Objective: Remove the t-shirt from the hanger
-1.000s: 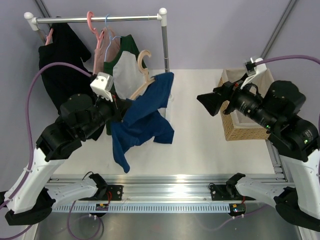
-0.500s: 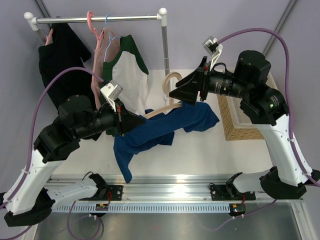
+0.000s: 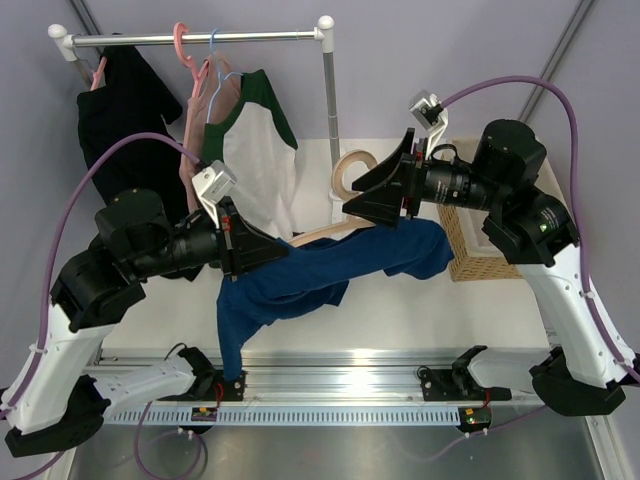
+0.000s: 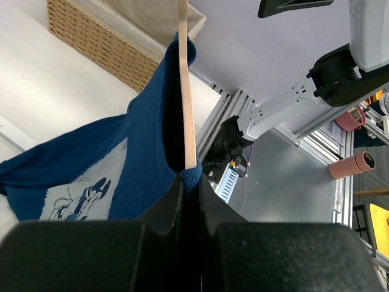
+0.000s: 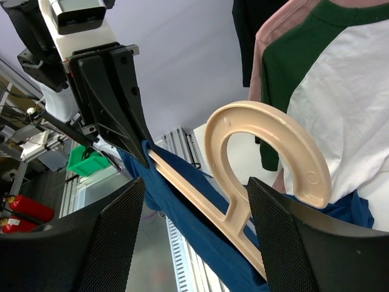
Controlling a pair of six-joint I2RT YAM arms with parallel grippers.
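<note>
The blue t-shirt (image 3: 330, 272) hangs stretched sideways on the tan wooden hanger (image 3: 322, 235), above the table. In the left wrist view the t-shirt (image 4: 146, 140) shows a pale grey print patch. My left gripper (image 3: 283, 255) is shut on the shirt's edge at the hanger's left end; in its own view the gripper (image 4: 189, 177) pinches blue cloth just below the hanger bar (image 4: 185, 91). My right gripper (image 3: 350, 203) is open with its jaws wide apart. In its own view the gripper (image 5: 200, 243) straddles the hanger (image 5: 267, 152) at the neck below the hook, and the t-shirt (image 5: 200, 225) drapes underneath.
A clothes rack (image 3: 200, 38) at the back left holds a black garment (image 3: 120, 110), a white shirt with green sleeves (image 3: 260, 160) and a pink hanger (image 3: 183, 45). A wicker basket (image 3: 470, 265) stands at the right, behind my right arm. A metal rail (image 3: 330, 385) runs along the near edge.
My right arm swung in from the right and now has its open jaws at the hanger's neck. The hanger and t-shirt moved right and lower, and the shirt stretched out sideways.
</note>
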